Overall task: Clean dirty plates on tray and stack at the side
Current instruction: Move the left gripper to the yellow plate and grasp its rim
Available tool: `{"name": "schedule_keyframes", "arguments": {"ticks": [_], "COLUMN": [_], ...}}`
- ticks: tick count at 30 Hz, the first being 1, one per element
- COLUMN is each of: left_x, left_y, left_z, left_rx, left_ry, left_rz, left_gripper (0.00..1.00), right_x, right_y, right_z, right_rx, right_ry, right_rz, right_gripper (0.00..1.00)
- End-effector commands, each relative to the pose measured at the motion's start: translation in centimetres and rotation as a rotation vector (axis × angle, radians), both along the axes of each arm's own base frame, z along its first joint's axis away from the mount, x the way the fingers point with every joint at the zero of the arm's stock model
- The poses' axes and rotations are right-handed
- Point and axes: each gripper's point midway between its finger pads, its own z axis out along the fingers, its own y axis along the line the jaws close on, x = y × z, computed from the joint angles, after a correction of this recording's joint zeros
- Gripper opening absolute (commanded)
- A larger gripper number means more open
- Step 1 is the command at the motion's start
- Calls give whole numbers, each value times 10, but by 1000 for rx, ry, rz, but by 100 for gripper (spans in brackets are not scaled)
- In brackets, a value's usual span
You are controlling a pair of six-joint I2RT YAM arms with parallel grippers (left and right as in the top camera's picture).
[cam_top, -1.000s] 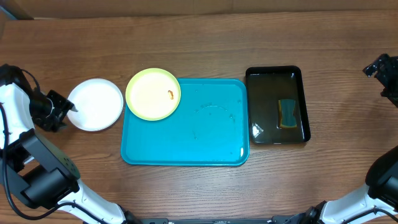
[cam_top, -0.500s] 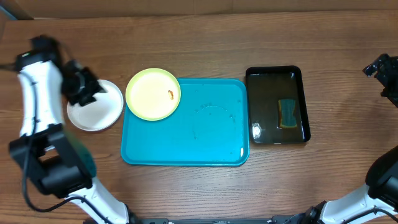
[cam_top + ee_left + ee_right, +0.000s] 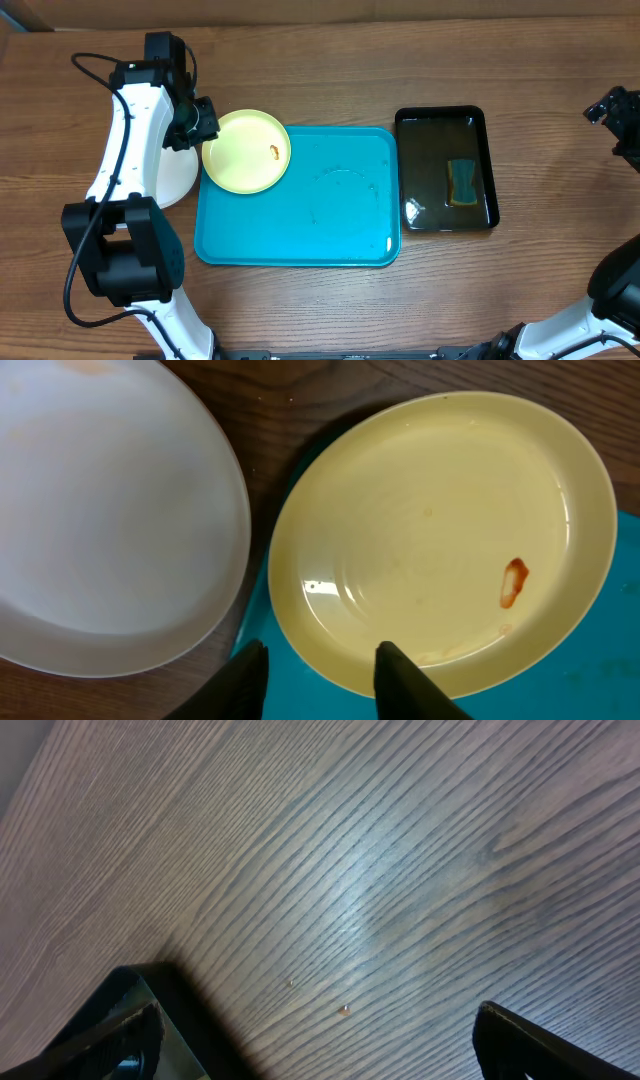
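Observation:
A lime-green-rimmed plate (image 3: pixel 247 151) lies on the turquoise tray's (image 3: pixel 300 220) back left corner, overhanging its edge, with a brown-orange smear (image 3: pixel 272 152) on it. A white plate (image 3: pixel 178 175) sits on the table left of the tray, partly hidden under my left arm. My left gripper (image 3: pixel 203 122) hovers at the lime plate's left rim. In the left wrist view the left gripper (image 3: pixel 320 682) is open, partly narrowed, with the lime plate's rim and some tray (image 3: pixel 590 685) between its fingers, beside the white plate (image 3: pixel 100 510). My right gripper (image 3: pixel 615 110) (image 3: pixel 330 1050) is wide open over bare wood.
A glossy black basin (image 3: pixel 480 215) with water stands right of the tray, a sponge (image 3: pixel 462 183) lying in it. My left arm crosses the table's left side from front to back. Brown wood table all round.
My left arm swung from the white plate's left side up and over to the lime plate's left rim, and its jaws narrowed. The right arm has not moved.

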Motion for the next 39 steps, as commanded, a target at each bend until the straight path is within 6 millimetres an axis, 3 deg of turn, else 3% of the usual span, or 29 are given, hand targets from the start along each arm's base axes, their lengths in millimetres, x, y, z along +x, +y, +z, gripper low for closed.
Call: {"name": "schedule_keyframes", "arguments": {"ticks": [1, 6, 17, 34, 39], "left_x": [1, 10, 18, 20, 22], "left_y": [11, 13, 27, 14, -1], "left_z": [-15, -38, -73, -82, -82], "left_rx": [41, 48, 73, 31, -14], "left_ry": [35, 54, 86, 95, 86], "left_rz": [-8, -46, -48, -74, -97], "left_gripper": [34, 26, 28, 26, 24], "right_x": [4, 4, 4, 4, 4], "right_y": [0, 0, 0, 0, 0], "right_z": [11, 11, 11, 11, 11], "right_rx": [-8, -8, -8, -8, -8], "right_ry": [-31, -31, -31, -31, -31], "right_rz": [-1, -1, -1, -1, -1], "right_gripper": [100, 100, 100, 100, 100]}}
